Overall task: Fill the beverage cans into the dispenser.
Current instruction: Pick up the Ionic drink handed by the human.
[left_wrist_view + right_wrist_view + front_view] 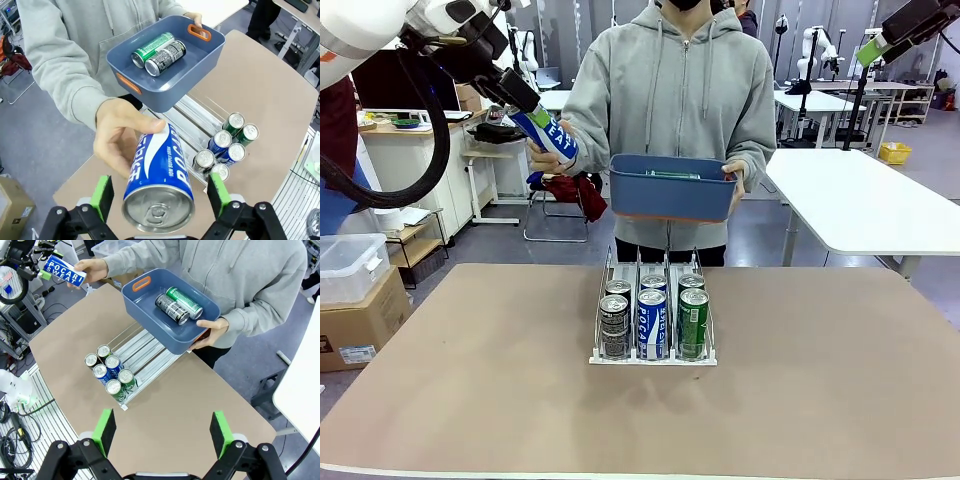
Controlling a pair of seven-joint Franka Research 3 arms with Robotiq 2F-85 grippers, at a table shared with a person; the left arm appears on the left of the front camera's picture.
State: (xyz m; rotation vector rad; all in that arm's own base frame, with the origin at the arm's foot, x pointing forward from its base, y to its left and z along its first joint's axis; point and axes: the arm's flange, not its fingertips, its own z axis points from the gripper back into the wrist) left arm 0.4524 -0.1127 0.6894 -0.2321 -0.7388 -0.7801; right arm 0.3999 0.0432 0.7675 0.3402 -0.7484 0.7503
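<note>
Left claw (160, 196) wide open, green pads flanking the blue white-lettered metal drink can (159, 167), not clamped; person's hand (117, 135) holds it. Right claw (162, 432) wide, empty, above brown counter (200, 390). Silvery three-lane dispenser rack (653, 358) holds six cans (652, 320). Can looks rigid, smooth, slippery, likely full; pinch mid-body.

Tan table (470, 380) bears the dispenser (650, 360)

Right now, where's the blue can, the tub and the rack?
blue can (160, 159): left wrist view, printed side.
tub (670, 195): front view, front wall.
rack (145, 350): right wrist view, bare lanes.
</note>
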